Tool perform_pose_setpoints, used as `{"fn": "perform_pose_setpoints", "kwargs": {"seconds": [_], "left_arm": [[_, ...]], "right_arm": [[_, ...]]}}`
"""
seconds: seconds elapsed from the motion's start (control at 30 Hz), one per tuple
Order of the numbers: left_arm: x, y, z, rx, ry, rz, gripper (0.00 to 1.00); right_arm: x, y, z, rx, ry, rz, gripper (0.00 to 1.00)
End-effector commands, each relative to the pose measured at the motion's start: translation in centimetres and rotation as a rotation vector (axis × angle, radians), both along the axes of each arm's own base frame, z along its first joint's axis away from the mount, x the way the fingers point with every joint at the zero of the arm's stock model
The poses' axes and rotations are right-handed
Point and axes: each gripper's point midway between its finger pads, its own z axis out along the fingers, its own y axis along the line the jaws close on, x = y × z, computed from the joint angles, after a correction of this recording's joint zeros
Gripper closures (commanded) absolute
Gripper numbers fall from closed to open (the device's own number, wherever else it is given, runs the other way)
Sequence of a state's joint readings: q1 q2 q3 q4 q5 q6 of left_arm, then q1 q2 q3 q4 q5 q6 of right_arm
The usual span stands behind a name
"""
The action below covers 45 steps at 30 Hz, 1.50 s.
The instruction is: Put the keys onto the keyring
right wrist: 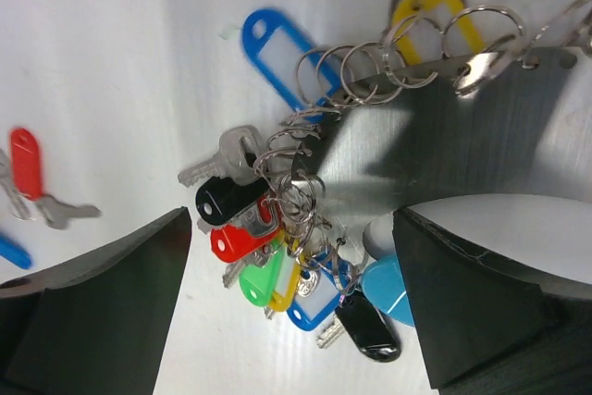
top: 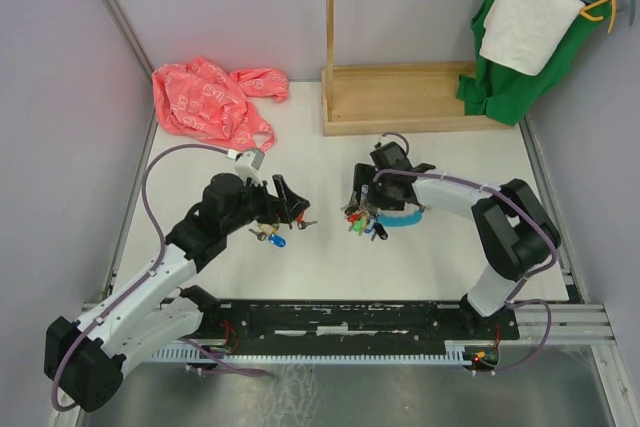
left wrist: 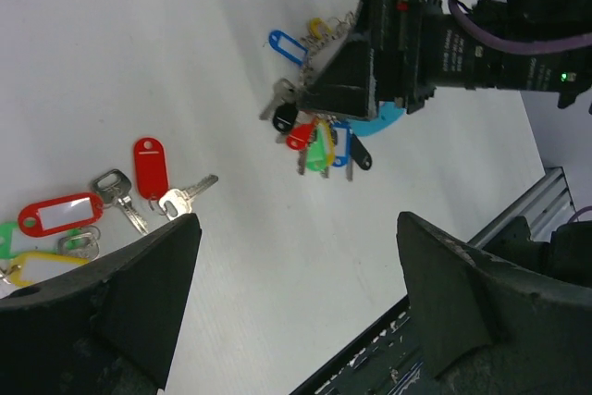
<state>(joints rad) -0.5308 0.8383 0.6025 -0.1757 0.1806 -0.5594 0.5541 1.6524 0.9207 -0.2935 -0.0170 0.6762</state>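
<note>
Partway there: the keyring [top: 405,219], a flat grey metal plate with a light-blue handle, lies on the white surface [top: 430,267] right of centre. It already carries a dense bunch of threaded keys [right wrist: 242,242], small silver blades with blue, yellow, black, red and green oblong plastic tags. The right claw [right wrist: 291,219] hangs directly over that bunch, jaws spread wide either side of the tags, clamping nothing. To the left, well apart from the keyring, a small heap of loose keys [left wrist: 150,168] with red, yellow and green tags lies unthreaded; the overhead view adds a blue tag among them. The left claw [left wrist: 298,228] hovers well above this heap, jaws likewise parted and empty. A good share of the work looks done. What is left, by the look of it, is to pick up each loose key and slip it onto the keyring.

Much is unclear. The left claw's finger and the frame edge cut off part of the heap, so the loose keys cannot be counted. The right claw's body covers a stretch of the keyring, and where the keyring opens, or whether it is open at all, cannot be made out. Whether a finger of the right claw touches the plate is also impossible to tell.
</note>
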Motion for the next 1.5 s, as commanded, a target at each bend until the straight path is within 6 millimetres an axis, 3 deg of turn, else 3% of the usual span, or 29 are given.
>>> {"fn": "perform_pose_setpoints", "kwargs": {"seconds": [0.0,0.1,0.23,0.37,0.53,0.7,0.9,1.1,1.47], "left_arm": [[0.0,-1.9,0.7,-0.041,-0.017,-0.006,0.08],[-0.6,-3.4,0.0,-0.034,0.001,-0.035,0.09],[-1.2,-5.4,-0.8,-0.008,0.015,-0.074,0.11],[-1.3,-6.4,-1.6,0.015,0.030,-0.092,0.12],[-1.3,-6.9,-3.1,0.037,0.059,-0.100,0.12],[-1.5,-7.4,-3.8,0.039,0.077,-0.113,0.12],[-1.7,-8.2,-4.6,0.052,0.096,-0.132,0.13],[-1.8,-8.7,-5.7,0.068,0.118,-0.147,0.14],[-1.7,-9.0,-7.8,0.122,0.151,-0.161,0.19]], "right_arm": [[2.0,4.2,0.2,0.092,0.003,0.048,0.02],[2.4,5.2,1.1,0.092,0.005,0.111,0.02],[2.6,4.1,3.4,0.034,-0.050,0.212,0.00],[3.3,0.6,4.9,-0.025,-0.075,0.235,0.00],[5.9,-3.7,6.1,0.002,-0.099,0.159,0.00],[9.3,-6.7,5.3,-0.008,-0.105,0.092,0.02],[11.8,-7.6,3.2,0.016,-0.056,0.100,0.06],[10.0,-7.7,1.3,0.018,0.022,0.124,0.10],[1.3,-6.2,0.8,0.129,0.108,0.118,0.15]]}}
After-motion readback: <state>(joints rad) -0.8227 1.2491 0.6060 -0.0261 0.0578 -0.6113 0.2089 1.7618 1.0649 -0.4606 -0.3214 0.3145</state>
